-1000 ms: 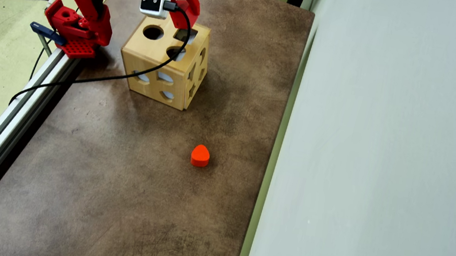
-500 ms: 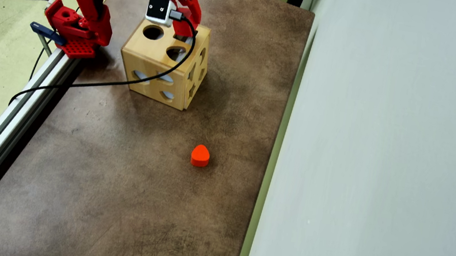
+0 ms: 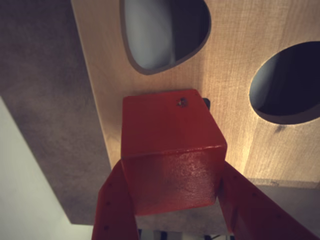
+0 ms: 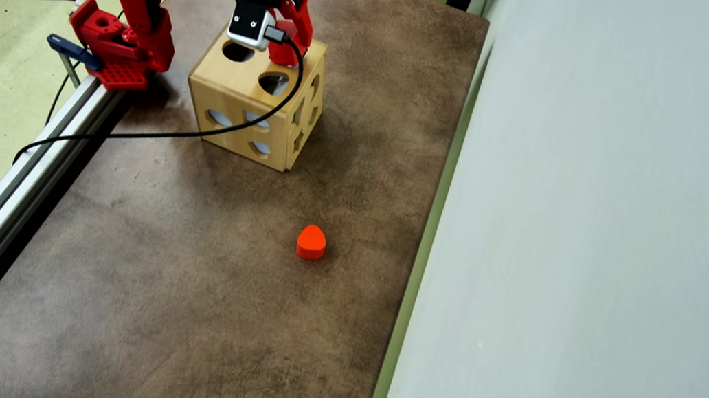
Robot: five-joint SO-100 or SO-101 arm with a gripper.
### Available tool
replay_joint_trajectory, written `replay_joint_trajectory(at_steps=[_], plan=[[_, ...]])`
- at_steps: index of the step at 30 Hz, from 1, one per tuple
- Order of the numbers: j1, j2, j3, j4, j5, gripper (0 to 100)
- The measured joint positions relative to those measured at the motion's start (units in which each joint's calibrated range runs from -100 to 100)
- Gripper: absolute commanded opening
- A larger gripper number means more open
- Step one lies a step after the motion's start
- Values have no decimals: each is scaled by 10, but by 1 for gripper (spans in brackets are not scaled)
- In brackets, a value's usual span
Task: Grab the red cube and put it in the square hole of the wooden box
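In the wrist view the gripper clamps the red cube, glossy and sharp-edged, pressed over the square hole in the pale, grainy wooden box. Beyond lie a teardrop cutout and a round cutout. Compared with a second ago, the arm has descended onto the box top; the rounded orange block has not moved.
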Motion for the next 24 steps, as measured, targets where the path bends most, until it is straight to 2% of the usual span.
replay_joint_trajectory(at_steps=[13, 24], plan=[[-37, 11, -1, 0, 0, 2], [-38, 14, -5, 28, -35, 2]])
